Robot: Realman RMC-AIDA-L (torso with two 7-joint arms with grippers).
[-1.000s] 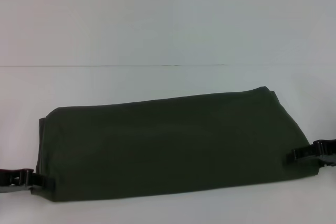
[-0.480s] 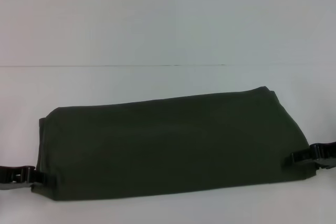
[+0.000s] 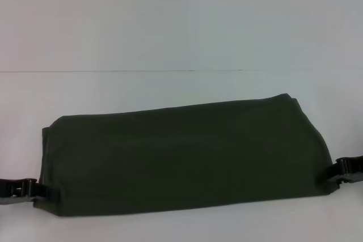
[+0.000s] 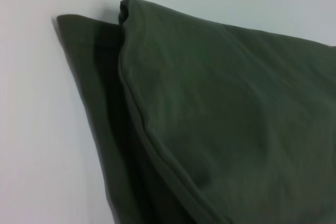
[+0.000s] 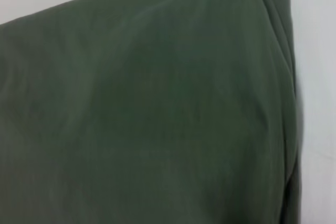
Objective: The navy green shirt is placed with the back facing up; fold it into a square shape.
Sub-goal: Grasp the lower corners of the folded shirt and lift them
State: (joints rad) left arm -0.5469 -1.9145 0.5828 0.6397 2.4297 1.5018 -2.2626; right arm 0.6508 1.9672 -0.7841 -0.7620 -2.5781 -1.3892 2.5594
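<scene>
The navy green shirt [image 3: 181, 157] lies plain side up on the white table [image 3: 170, 32], folded into a long band that runs left to right. My left gripper [image 3: 46, 192] sits low at the band's near-left corner, touching the cloth. At the band's right end, my right gripper [image 3: 336, 173] is partly open, closing on the cloth. The left wrist view shows stacked folded layers of the shirt [image 4: 220, 119] with a hem edge. Smooth shirt [image 5: 147, 108] fabric fills the right wrist view.
White table surface surrounds the shirt, with a faint seam line [image 3: 142, 71] running across behind it. A narrow strip of table shows between the shirt and the near edge.
My right gripper has lowered slightly at the shirt's right end and is closing on the cloth there. My left gripper has stayed in place.
</scene>
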